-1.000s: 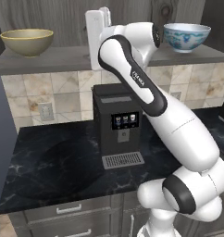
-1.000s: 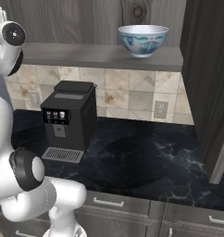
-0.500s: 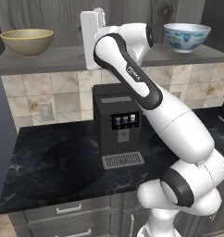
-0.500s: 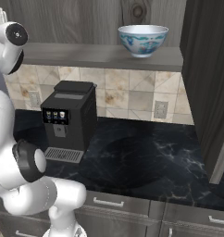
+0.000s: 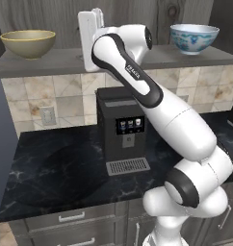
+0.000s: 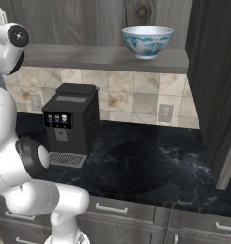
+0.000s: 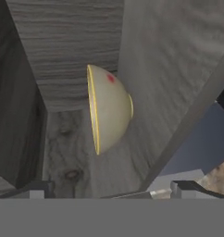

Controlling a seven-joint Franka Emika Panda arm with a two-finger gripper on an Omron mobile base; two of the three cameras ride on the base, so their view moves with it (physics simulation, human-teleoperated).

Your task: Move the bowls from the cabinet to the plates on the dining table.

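Note:
The tan bowl (image 5: 28,43) with a yellow rim stands at the left end of the open cabinet shelf (image 5: 51,61). The white bowl with blue pattern (image 5: 194,37) stands at the shelf's right end, also seen in the right base view (image 6: 147,40). My gripper (image 5: 84,41) is raised to shelf height between the two bowls, a short way right of the tan bowl. In the hand view the tan bowl (image 7: 109,109) lies straight ahead, upright on the shelf, beyond the gripper (image 7: 114,190), which is open and holds nothing. The plates and the dining table are out of view.
A black coffee machine (image 5: 123,129) stands on the black marble worktop (image 5: 56,168) under the shelf. The open cabinet door (image 6: 214,86) hangs at the right. Grey drawers (image 6: 127,214) run below the worktop.
The hand has swung left along the shelf, closer to the tan bowl. The jaws stayed open. Both bowls are where they were.

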